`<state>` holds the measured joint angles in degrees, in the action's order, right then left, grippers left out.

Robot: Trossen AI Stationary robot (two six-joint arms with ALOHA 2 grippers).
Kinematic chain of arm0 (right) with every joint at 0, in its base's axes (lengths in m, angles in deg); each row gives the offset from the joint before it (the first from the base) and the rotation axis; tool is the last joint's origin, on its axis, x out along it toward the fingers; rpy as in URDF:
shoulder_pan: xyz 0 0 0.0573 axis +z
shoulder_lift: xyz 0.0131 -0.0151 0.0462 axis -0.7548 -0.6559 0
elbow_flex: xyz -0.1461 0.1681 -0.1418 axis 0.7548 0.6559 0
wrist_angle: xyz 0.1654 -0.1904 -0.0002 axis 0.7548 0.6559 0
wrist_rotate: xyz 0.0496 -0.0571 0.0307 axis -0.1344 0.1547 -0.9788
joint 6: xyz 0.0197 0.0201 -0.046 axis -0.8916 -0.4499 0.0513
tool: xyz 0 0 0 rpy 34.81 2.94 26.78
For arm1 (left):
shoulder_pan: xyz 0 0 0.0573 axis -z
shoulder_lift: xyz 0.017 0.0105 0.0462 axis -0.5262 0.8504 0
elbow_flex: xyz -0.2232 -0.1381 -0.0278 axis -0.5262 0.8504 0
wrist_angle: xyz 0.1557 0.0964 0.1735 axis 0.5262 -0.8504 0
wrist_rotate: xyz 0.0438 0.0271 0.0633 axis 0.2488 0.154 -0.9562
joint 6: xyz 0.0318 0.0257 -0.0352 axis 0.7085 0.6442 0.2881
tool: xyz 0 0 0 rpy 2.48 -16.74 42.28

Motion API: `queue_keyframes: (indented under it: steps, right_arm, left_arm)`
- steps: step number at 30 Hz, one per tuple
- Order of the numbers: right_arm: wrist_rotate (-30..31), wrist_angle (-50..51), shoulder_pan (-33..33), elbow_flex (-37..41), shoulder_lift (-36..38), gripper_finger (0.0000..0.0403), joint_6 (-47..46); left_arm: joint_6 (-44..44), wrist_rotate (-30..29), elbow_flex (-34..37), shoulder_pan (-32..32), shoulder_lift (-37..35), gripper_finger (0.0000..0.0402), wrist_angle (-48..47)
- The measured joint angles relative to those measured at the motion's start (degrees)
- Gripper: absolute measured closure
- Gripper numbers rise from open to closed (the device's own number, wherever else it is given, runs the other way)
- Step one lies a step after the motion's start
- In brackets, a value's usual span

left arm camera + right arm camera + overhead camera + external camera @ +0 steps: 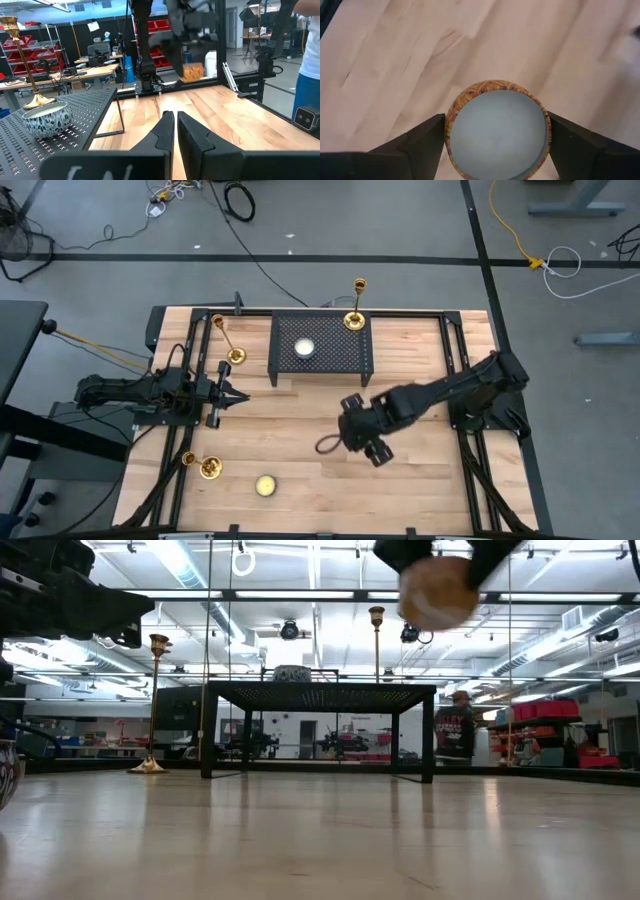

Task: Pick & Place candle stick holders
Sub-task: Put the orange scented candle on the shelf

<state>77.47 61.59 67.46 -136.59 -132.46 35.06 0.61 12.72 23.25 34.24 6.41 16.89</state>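
Note:
Three gold candlesticks show in the high view. One (355, 315) stands at the far right corner of the black mesh rack (345, 360), one (228, 345) stands on its base on the table left of the rack, and one (205, 467) stands near the left front. My right gripper (350, 440) hovers over the table's middle, shut on a round patterned candle cup (497, 132). My left gripper (228, 393) is shut and empty, level above the table left of the rack. My right gripper pinches the round cup by two opposite sides of its wall (449, 125) between its two fingers (422, 142). The fingers come from above, pointing down. The cup is lifted clear of the table (435, 590), its open top toward the wrist.
A second patterned candle bowl (45, 120) sits on the rack top. A small yellow round candle (265, 485) lies near the front edge. Black frame rails (468, 410) run along the table's sides. A person (455, 730) stands in the room beyond.

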Motion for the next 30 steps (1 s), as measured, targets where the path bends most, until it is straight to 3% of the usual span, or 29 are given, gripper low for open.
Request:
queue_keyframes:
  steps: [10,19,30]
  right_arm:
    - [0.0,1.0,-8.3,-6.4,0.0,0.0096,1.3]
    - [1.0,-3.2,-17.0,-6.5,0.0,0.0096,2.6]
    - [3.9,-3.9,-22.6,-6.5,0.0,0.0096,0.1]
  left_arm:
    - [0.0,0.0,0.0,0.0,0.0,0.0376,0.0]
    - [0.0,0.0,0.0,0.0,0.0,0.0376,0.0]
    - [0.0,0.0,0.0,0.0,0.0,0.0376,0.0]
